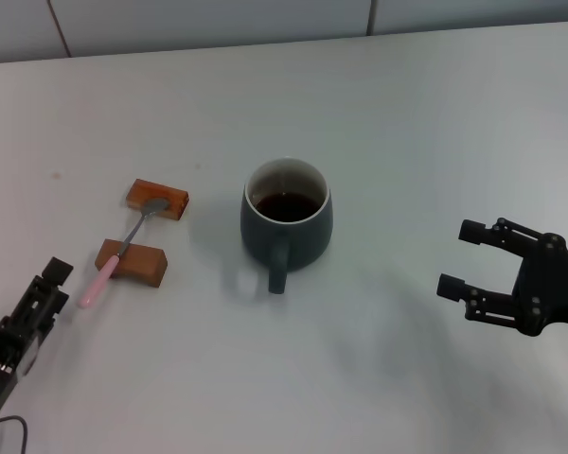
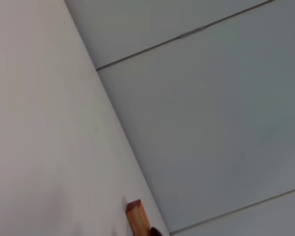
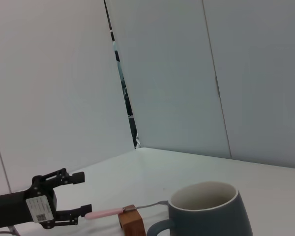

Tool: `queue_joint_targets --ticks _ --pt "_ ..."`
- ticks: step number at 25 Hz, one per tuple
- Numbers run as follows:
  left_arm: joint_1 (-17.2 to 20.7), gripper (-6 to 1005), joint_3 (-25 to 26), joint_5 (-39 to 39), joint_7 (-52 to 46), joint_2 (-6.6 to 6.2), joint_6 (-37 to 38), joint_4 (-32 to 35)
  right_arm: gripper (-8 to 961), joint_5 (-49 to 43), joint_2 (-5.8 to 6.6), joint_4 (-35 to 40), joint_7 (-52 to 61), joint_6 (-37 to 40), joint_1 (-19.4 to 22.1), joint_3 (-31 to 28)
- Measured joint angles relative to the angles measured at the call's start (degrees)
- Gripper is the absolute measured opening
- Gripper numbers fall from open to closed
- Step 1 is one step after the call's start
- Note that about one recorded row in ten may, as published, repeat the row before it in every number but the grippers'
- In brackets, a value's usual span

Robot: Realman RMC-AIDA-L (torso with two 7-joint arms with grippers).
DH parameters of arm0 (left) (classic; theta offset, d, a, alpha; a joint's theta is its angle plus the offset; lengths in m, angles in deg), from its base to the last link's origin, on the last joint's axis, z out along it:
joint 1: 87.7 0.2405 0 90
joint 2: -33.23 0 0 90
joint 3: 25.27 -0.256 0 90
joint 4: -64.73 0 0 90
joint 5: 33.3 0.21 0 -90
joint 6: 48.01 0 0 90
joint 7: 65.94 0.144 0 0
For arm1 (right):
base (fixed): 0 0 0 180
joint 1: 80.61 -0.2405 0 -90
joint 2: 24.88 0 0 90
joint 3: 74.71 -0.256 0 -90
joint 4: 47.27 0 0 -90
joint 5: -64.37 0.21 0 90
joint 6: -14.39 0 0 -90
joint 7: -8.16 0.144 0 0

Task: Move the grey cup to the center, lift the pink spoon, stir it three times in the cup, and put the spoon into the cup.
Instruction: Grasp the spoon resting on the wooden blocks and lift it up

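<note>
The grey cup (image 1: 286, 219) stands mid-table with dark liquid inside and its handle toward me. It also shows in the right wrist view (image 3: 209, 214). The pink spoon (image 1: 114, 265) lies across two orange-brown blocks to the cup's left, bowl on the far block and pink handle sticking out past the near one. It also shows in the right wrist view (image 3: 105, 213). My left gripper (image 1: 57, 274) is open, just short of the handle's tip, and the right wrist view (image 3: 79, 194) shows it too. My right gripper (image 1: 461, 258) is open and empty, to the right of the cup.
The far block (image 1: 157, 199) and the near block (image 1: 133, 262) hold the spoon off the white table (image 1: 407, 113). One block (image 2: 136, 219) shows in the left wrist view. A panelled wall runs along the table's far edge.
</note>
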Motion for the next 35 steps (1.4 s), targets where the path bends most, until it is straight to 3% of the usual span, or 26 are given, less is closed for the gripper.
queue_joint_targets --ticks 35 --pt "-3.6 859 -0.04 0.81 1.46 0.26 -4.38 -4.1 840 0.0 0.02 0.47 -1.21 -0.01 0.09 0.29"
